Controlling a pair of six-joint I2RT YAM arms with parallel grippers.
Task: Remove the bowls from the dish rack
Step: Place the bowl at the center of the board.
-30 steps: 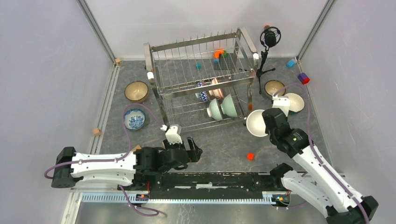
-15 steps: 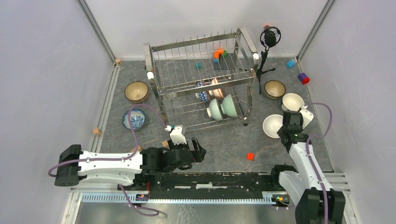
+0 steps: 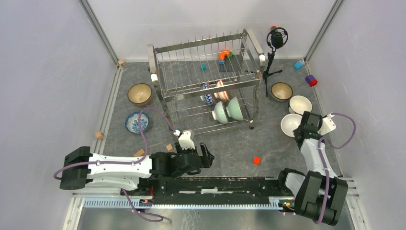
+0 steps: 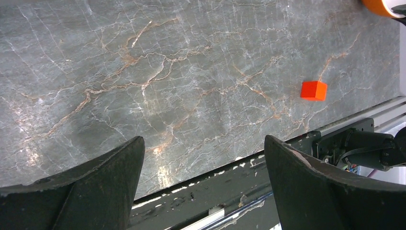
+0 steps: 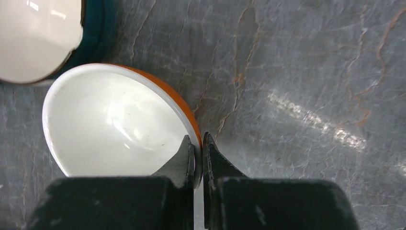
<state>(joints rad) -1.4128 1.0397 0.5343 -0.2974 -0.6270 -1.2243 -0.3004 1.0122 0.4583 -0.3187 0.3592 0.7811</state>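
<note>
The steel dish rack stands at the back middle. On its lower tier lean a patterned bowl, a red-and-white bowl and two pale green bowls. My right gripper is shut on the rim of an orange bowl with a white inside, one finger inside and one outside. That bowl is low at the table's right side, beside a white bowl. My left gripper is open over bare table.
On the table sit a brown bowl, a blue-patterned bowl and another brown bowl. A black microphone tripod stands right of the rack. A red block lies near the front rail; small blocks are scattered about.
My right arm has carried the orange bowl from beside the rack rightwards, to just in front of the white bowl. My left arm has slid a little right, still open.
</note>
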